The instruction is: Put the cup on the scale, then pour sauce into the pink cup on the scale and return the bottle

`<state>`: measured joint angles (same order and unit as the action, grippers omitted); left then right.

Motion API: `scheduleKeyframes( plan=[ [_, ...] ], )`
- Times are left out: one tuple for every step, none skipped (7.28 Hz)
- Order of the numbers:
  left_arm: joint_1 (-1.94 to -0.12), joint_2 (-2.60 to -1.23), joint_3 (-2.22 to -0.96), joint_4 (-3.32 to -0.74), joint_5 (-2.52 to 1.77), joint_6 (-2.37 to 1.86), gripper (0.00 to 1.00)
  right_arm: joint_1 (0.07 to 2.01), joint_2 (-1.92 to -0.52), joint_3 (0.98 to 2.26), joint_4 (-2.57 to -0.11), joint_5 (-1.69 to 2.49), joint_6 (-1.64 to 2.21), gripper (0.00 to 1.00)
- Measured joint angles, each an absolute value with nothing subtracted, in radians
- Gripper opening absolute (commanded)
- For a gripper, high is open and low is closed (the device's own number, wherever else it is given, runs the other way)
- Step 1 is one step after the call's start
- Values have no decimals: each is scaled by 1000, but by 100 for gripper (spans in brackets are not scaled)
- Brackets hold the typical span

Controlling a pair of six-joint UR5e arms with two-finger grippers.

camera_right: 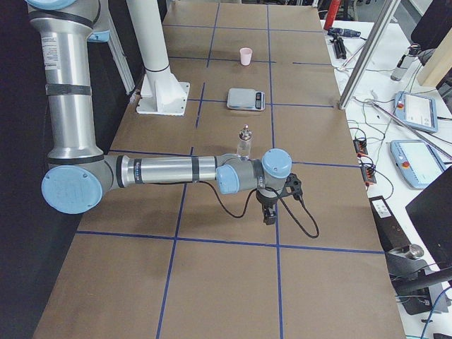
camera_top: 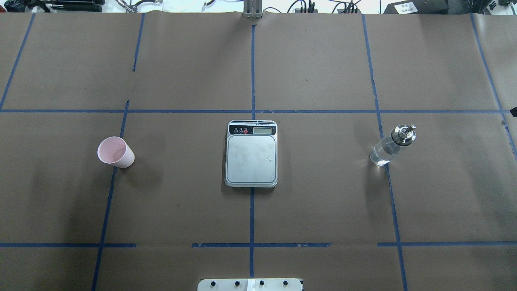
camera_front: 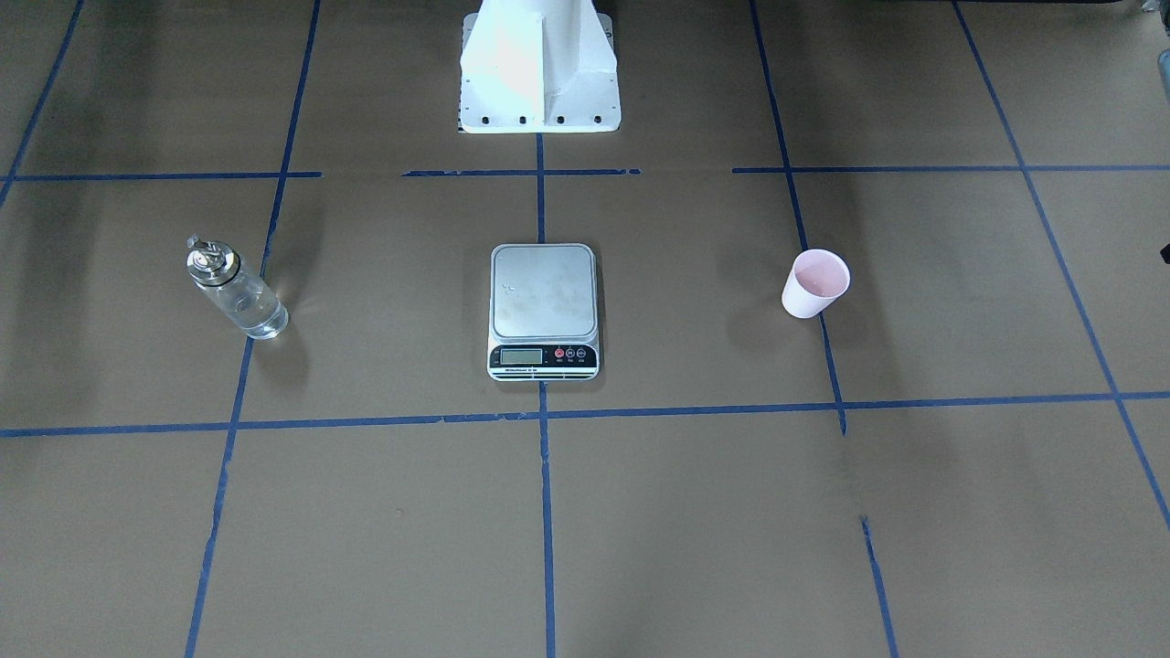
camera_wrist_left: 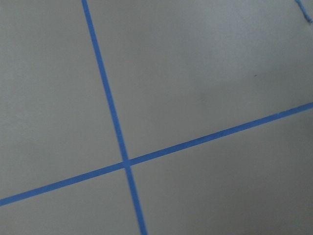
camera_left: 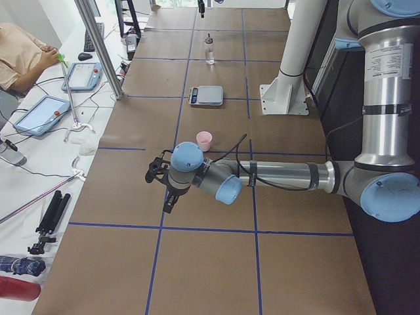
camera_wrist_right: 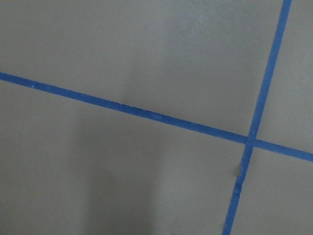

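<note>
The pale pink cup [camera_top: 116, 152] stands upright on the brown table, on my left side, apart from the scale; it also shows in the front view [camera_front: 815, 283]. The silver-grey scale [camera_top: 251, 157] lies at the table's centre, its plate bare. The clear glass bottle [camera_top: 391, 146] with its metal spout stands on my right side and holds clear sauce [camera_top: 381, 155]. My left gripper [camera_left: 168, 202] hangs over the table near the cup, toward the table's left end. My right gripper [camera_right: 268, 214] hangs near the bottle [camera_right: 244, 143]. Both are open. Both wrist views show only table.
Blue tape lines [camera_top: 252, 111] divide the brown paper into a grid. The white robot base [camera_front: 539, 73] stands behind the scale. A metal pole [camera_left: 98, 46], tablets and an operator [camera_left: 20, 52] are beside the table's far edge.
</note>
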<state>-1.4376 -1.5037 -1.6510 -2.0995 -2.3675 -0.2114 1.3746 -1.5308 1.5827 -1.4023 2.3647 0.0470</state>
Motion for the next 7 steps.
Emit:
scheduleKeyframes(
  plan=[
    [-1373, -1519, -1663, -2127, -2364, -332, 100, 1353, -1529, 1585, -1372, 2364, 87, 100],
    [-1310, -1536, -1679, -2139, -2361, -437, 100, 1335, -1528, 1584, -1336, 2364, 121, 100],
    [-1234, -1547, -1701, -2143, -2359, -524, 99, 1327, -1528, 1584, -1313, 2366, 139, 100],
    [-1141, -1554, -1736, -2143, -2345, -618, 99, 1322, -1527, 1585, -1303, 2368, 146, 100],
    [-1040, -1567, -1772, -2142, -2307, -717, 98, 1319, -1527, 1583, -1299, 2369, 148, 100],
    [-953, -1590, -1794, -2139, -2266, -799, 96, 1317, -1527, 1583, -1297, 2369, 150, 100],
    [-899, -1610, -1804, -2137, -2240, -848, 96, 1315, -1526, 1581, -1297, 2369, 150, 100]
  ],
)
